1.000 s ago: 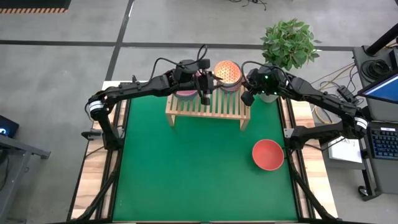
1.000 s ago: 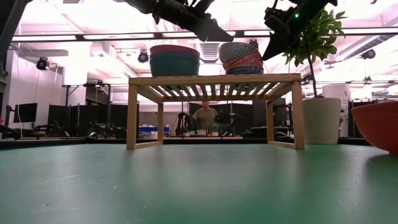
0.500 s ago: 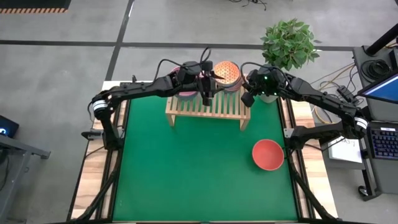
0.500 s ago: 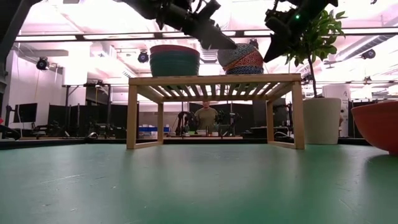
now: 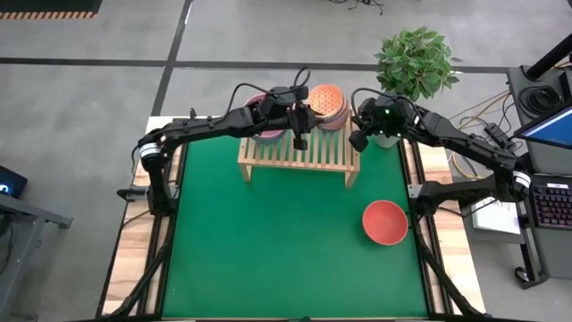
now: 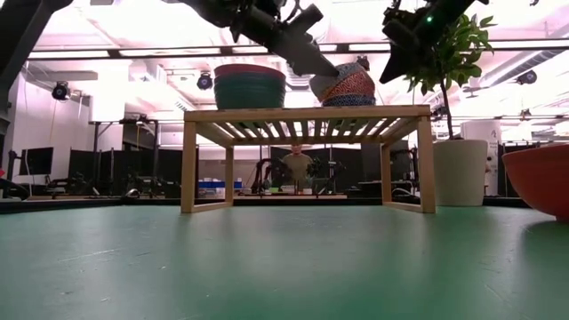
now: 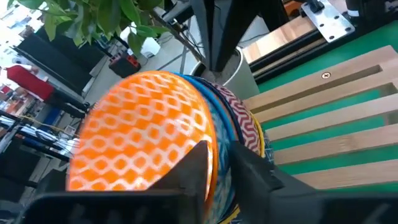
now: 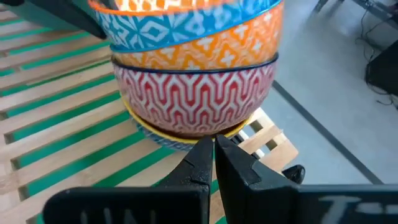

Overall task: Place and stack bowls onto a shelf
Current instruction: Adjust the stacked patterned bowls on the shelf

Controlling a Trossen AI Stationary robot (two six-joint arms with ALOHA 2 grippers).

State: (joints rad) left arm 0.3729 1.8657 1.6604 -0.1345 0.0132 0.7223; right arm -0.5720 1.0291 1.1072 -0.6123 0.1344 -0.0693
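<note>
A nested stack of small patterned bowls stands tilted on the right part of the wooden shelf, with the orange-lined bowl on top. My left gripper is shut on that stack's rim. A stack of larger bowls, pink over green, sits level on the shelf's left part. The red bowl rests on the green mat near the table's right edge. My right gripper hovers shut just right of the small stack, at its foot, touching nothing that I can see. My left gripper holds the top orange bowl by its rim, on the side toward the table's left. One finger is inside the bowl and one outside the stack's wall. It comes slanting down from the left. The stack leans toward it, foot on the slats.
A white plant pot with a leafy plant stands past the shelf's right end, close behind my right arm. The green mat lies in front of the shelf. A person shows far behind the table.
My left gripper has come down a little to the small stack, and has taken its rim. The small stack, already tilted a second ago, still leans toward the table's left while its foot has stayed on the shelf.
</note>
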